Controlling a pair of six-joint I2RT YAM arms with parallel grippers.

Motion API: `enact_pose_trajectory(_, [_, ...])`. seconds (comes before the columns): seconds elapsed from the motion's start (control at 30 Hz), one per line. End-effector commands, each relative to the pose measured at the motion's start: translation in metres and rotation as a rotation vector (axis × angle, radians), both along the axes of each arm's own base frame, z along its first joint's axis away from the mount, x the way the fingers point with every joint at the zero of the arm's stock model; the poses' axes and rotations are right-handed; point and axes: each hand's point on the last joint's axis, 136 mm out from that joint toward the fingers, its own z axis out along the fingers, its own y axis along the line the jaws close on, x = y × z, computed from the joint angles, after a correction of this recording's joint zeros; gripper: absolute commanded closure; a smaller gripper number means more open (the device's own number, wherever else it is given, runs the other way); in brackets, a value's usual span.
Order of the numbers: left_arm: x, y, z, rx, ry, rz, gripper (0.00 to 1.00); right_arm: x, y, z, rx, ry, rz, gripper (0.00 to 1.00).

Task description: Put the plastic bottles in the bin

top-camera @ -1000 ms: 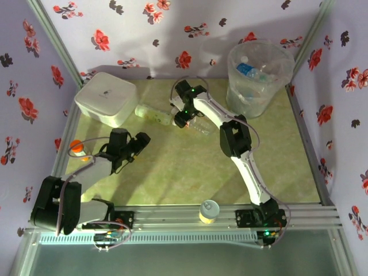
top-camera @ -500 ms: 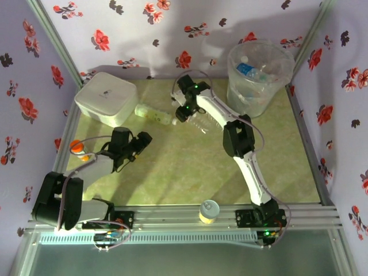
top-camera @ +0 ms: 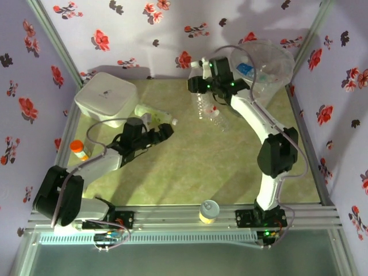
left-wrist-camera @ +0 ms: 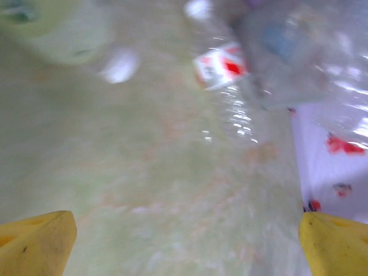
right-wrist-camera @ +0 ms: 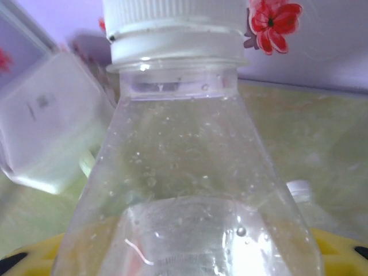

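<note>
The right gripper [right-wrist-camera: 184, 261] pinches a white-capped bottle [right-wrist-camera: 184, 144], the bin [top-camera: 276, 86] just beside it; the slick plastic could slip out short of the rim. The left gripper [left-wrist-camera: 184, 241] hangs spread, empty.

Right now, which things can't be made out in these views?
1. Right wrist view: the held bottle has its label cut off by the bottom edge.
2. Left wrist view: motion blur smears the green-labelled bottle, and the top edge cuts it off.
3. Top view: the bin has a translucent wall and bag that blur the bottles inside, so their count is unclear.
4. Top view: the orange-capped bottle is too small to read.
</note>
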Motion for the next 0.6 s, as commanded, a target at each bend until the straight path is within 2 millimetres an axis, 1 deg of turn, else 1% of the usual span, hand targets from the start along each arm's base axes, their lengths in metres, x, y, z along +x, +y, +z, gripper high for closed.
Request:
enact_pose_trajectory(0.0, [-0.008, -0.048, 0.052, 0.011, -0.249, -0.217, 0.00, 0.000, 0.024, 0.015, 0.395, 0.076, -0.097, 0.45])
enact_pose_trajectory(0.07, [-0.012, -0.066, 0.059, 0.027, -0.289, -0.275, 0.00, -0.009, 0.031, 0.011, 0.486, 0.106, -0.105, 0.47])
enact_pose_trajectory(0.17, [-0.012, -0.079, 0.068, 0.016, -0.312, -0.304, 0.00, -0.025, 0.039, 0.003, 0.475, 0.113, -0.100, 0.46])
enact_pose_trajectory(0.23, [-0.008, -0.083, 0.065, 0.025, -0.304, -0.304, 0.00, -0.033, 0.043, 0.000, 0.455, 0.120, -0.084, 0.46])
enact_pose_trajectory(0.3, [0.000, -0.081, 0.054, 0.088, -0.266, -0.282, 0.00, -0.041, 0.047, -0.001, 0.455, 0.131, -0.066, 0.45])
enact_pose_trajectory(0.37, [0.006, -0.074, 0.042, 0.154, -0.234, -0.247, 0.00, -0.047, 0.046, -0.001, 0.468, 0.141, -0.061, 0.45])
enact_pose_trajectory(0.5, [0.014, -0.058, 0.036, 0.229, -0.233, -0.176, 0.00, -0.057, 0.044, 0.003, 0.470, 0.136, -0.048, 0.45])
enact_pose_trajectory(0.57, [0.015, -0.050, 0.039, 0.258, -0.242, -0.155, 0.00, -0.060, 0.041, 0.003, 0.449, 0.130, -0.047, 0.45])
